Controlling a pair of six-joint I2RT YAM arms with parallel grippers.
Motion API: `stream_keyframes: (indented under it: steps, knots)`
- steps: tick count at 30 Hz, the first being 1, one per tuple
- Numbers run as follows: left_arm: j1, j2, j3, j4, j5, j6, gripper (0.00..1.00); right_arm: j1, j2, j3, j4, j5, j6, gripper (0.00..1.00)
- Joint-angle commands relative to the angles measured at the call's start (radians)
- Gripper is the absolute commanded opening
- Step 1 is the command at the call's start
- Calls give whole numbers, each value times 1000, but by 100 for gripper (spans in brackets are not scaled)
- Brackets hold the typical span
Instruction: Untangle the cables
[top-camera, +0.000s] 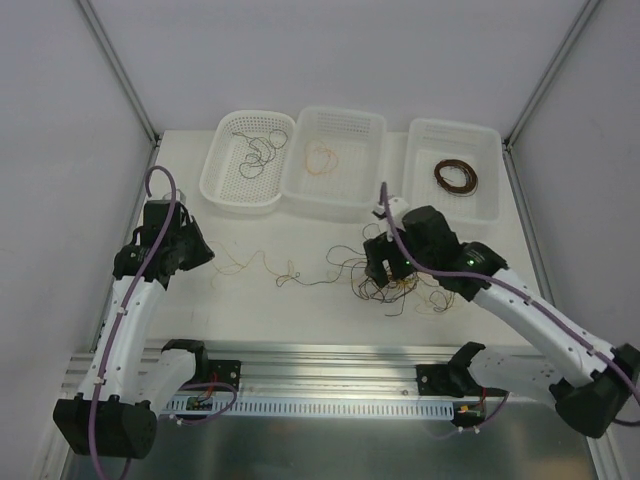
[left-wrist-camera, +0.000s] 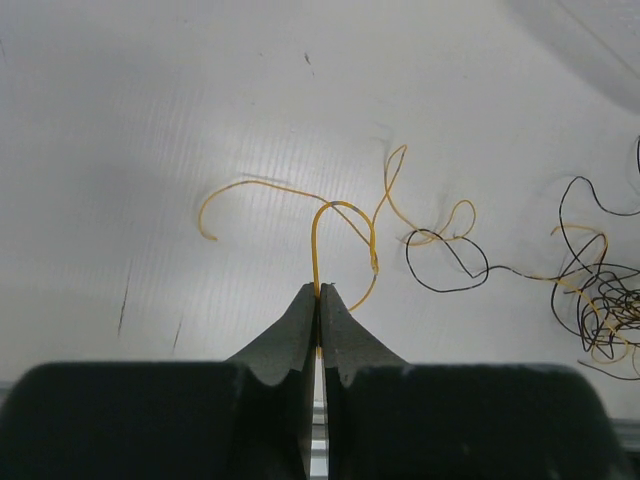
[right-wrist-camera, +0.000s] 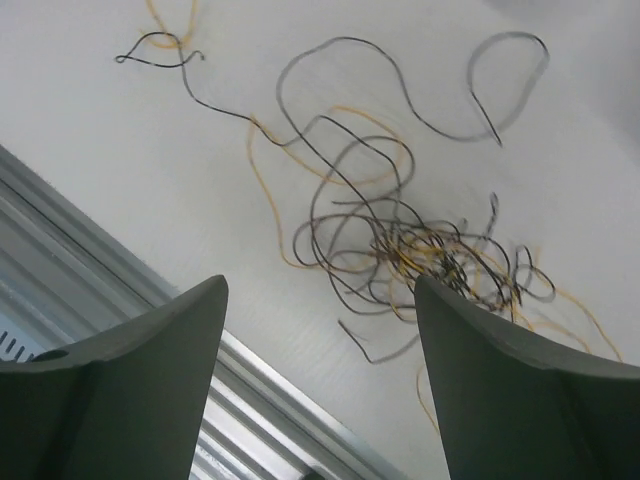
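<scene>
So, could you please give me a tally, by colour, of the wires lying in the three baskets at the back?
black wire, in the left basket: 1
orange wire, in the middle basket: 1
dark-brown wire ring, in the right basket: 1
Total: 3

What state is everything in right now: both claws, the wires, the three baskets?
Left gripper: shut on the yellow cable.
Right gripper: open, above the tangle.
Tangle: knotted.
Left basket: holds a black wire.
Middle basket: holds an orange wire.
Right basket: holds a brown coil.
</scene>
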Motion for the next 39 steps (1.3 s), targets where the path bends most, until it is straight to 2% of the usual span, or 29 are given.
stream_keyframes:
  steps: [1, 4, 10, 16, 23, 27, 30, 31, 33, 36, 39]
  knots:
    - [4, -33, -32, 51, 31, 23, 0, 150, 169, 91, 95, -39, -108, 79]
    - [5, -67, -55, 57, 25, 21, 0, 230, 356, 174, 151, -67, -159, 79]
    - [4, -97, -69, 57, 28, 17, 0, 305, 667, 297, 266, -93, -205, 76]
    - [4, -99, -66, 57, 33, 11, 0, 321, 832, 333, 388, -100, -217, 70]
    - [4, -91, -51, 57, -19, 6, 0, 327, 970, 352, 446, -136, -208, 57]
    - [4, -84, -18, 57, -46, 3, 0, 327, 1008, 341, 490, -123, -194, 50]
    - [4, -79, 2, 57, -91, 1, 0, 327, 1007, 317, 510, -100, -193, 26]
    - [4, -76, 5, 57, -117, 1, 0, 327, 996, 304, 515, -96, -191, 12]
    - [4, -71, 14, 57, -151, 0, 0, 326, 928, 245, 521, -85, -190, 2]
    - [7, -48, 31, 55, -271, 6, 0, 315, 819, 122, 517, -36, -180, 0]
    - [28, -12, 60, 55, -404, 23, 0, 275, 626, 35, 471, -2, -159, 1]
